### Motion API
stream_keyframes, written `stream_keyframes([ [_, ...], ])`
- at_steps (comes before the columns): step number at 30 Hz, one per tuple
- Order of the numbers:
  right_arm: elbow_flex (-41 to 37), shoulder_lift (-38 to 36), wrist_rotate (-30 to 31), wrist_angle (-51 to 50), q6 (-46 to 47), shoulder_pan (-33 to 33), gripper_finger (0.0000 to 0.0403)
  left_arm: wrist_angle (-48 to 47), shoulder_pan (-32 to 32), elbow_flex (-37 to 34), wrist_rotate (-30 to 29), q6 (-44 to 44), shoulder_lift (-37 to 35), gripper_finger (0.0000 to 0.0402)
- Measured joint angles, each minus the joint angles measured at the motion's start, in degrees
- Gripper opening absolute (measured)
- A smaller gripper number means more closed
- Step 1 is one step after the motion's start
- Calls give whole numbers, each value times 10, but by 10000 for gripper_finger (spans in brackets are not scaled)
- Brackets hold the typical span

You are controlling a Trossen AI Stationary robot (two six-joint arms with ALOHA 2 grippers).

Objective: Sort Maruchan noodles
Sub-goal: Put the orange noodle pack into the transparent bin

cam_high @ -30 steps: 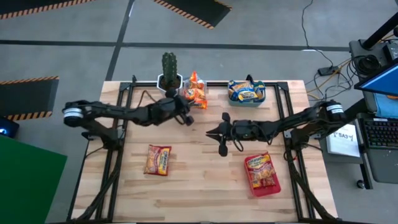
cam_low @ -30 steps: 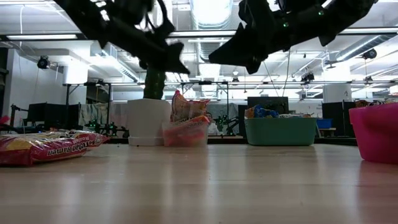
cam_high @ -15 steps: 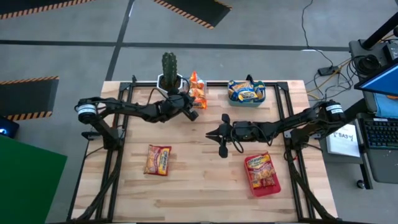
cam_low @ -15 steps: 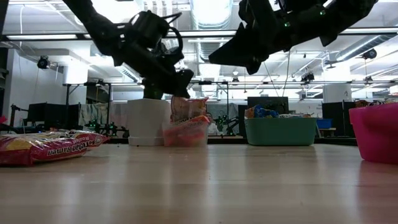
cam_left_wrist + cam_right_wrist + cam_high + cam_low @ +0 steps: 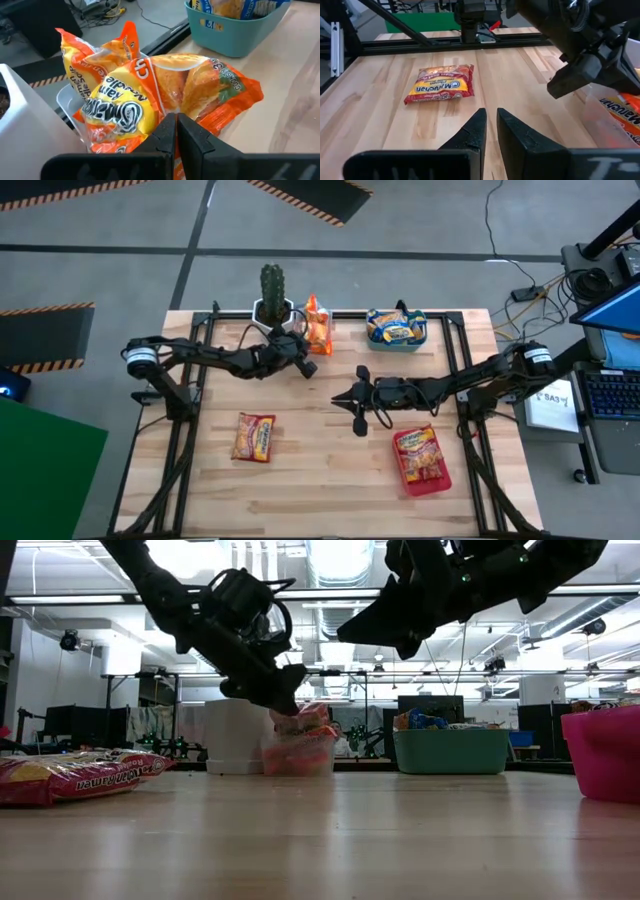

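Orange Maruchan packets (image 5: 318,328) (image 5: 303,725) are piled in a small clear bin (image 5: 300,755) at the far edge, beside a cactus pot (image 5: 272,290). My left gripper (image 5: 308,367) (image 5: 292,708) (image 5: 175,120) is shut, with its tip at the pile's top. A pink-red packet (image 5: 255,436) (image 5: 442,85) lies flat on the near-left wood. Blue-and-yellow packets fill the teal bin (image 5: 396,330). Red packets sit in a pink bin (image 5: 425,465). My right gripper (image 5: 338,395) (image 5: 491,112) hovers shut above the table's middle. My left gripper meets the top orange packet (image 5: 200,90) of the pile with its shut fingertips. It comes slanting down from the table's left side. The tips sit on the packet's near edge (image 5: 165,107). The packet lies tilted across the others in the clear bin.
The cactus pot (image 5: 238,735) stands right beside the clear bin on the left. The teal bin (image 5: 450,750) is to its right along the far edge. The pink bin (image 5: 605,755) sits near right. Bare wood lies between the loose packet (image 5: 75,775) and the pink bin.
My left gripper has come down and moved toward the far edge onto the orange pile. The packet that stood upright in the clear bin now leans lower under the fingertips.
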Motion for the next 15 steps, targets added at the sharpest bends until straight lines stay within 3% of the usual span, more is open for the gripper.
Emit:
stream_keyframes([
  [8,0,0,0,0,0,1,34,1,-10,23,16,3,-28,0],
  [15,0,0,0,2,0,1,34,19,6,62,-35,65,-8,0],
])
